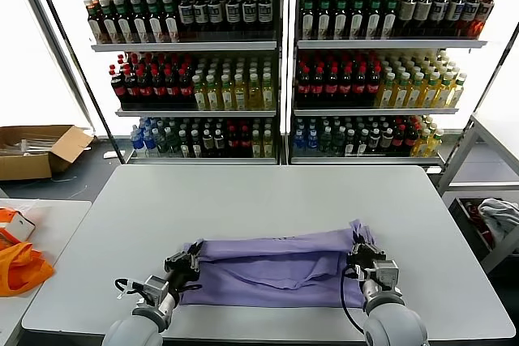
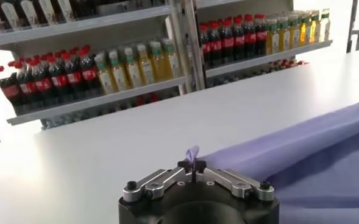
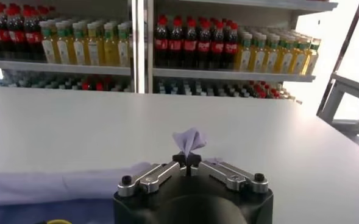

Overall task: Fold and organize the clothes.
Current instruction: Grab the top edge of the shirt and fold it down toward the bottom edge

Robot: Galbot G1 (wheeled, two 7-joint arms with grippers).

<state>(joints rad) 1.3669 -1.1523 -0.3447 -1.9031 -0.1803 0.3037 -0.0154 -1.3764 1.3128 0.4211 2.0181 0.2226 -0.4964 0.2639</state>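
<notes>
While clamped shut on opposite shirt (image 1: 272,269) corners, left gripper (image 1: 188,265) and right gripper (image 1: 362,258), near table (image 1: 268,200) front edge. Risk: thin fabric slipping from pinch; uneven pull skewing fold.

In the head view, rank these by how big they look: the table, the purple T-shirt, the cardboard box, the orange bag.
1. Table, by far.
2. T-shirt, pinched at each end by the left gripper and right gripper.
3. Cardboard box.
4. Orange bag, cut off by the frame edge, so its rank against the box is unsure.
</notes>
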